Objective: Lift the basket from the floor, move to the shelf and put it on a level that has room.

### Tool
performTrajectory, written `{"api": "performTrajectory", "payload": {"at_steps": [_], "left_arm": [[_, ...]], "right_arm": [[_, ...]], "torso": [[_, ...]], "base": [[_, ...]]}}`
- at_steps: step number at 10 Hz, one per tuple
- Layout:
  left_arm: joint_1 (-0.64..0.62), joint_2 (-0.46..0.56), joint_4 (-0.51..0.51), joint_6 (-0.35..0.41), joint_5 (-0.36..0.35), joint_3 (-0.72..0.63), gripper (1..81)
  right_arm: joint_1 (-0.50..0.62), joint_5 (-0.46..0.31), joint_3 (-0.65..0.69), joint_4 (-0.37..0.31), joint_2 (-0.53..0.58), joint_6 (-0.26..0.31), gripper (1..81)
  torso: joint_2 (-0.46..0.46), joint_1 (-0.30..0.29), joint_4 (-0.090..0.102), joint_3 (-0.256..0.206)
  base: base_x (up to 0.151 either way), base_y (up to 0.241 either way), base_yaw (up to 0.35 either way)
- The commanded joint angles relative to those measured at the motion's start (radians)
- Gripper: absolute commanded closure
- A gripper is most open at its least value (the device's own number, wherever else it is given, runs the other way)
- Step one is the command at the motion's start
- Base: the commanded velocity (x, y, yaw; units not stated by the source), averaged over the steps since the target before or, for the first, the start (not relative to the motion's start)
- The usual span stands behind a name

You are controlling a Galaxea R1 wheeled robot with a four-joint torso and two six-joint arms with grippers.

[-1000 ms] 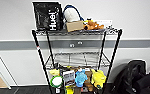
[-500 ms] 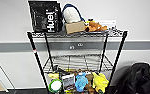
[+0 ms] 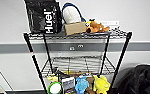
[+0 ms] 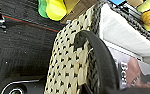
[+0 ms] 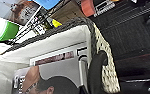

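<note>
The top tier of the shelf ahead of me is crowded: a black Huel bag, a white and blue helmet, a cardboard box and an orange plush toy fill it. The level below lies bare between the posts, with open room above its mesh. The tier beneath is packed with toys.

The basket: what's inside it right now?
Inside the basket, against its white lining, lies a printed sheet or magazine with a picture of a person and some lettering. It covers the bottom, so anything beneath it cannot be seen.
</note>
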State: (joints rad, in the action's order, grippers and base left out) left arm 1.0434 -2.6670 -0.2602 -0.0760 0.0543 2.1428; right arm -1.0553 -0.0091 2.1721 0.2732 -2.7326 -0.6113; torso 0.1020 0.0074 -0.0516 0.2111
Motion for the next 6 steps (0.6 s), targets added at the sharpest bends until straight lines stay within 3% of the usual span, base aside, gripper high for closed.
{"api": "performTrajectory", "payload": {"at_steps": [1,6], "left_arm": [[-0.110,0.022,0.007,0.007,0.029,-0.020,81.1],[-0.110,0.025,0.006,0.007,0.029,-0.024,81.1]], "right_arm": [[0.114,0.001,-0.016,0.003,0.012,-0.001,81.1],[0.114,0.001,-0.016,0.001,0.012,-0.001,81.1]], "torso": [[0.000,0.000,0.000,0.000],[0.000,0.000,0.000,0.000]], "base": [[0.067,0.000,0.000],[0.000,0.000,0.000]]}}
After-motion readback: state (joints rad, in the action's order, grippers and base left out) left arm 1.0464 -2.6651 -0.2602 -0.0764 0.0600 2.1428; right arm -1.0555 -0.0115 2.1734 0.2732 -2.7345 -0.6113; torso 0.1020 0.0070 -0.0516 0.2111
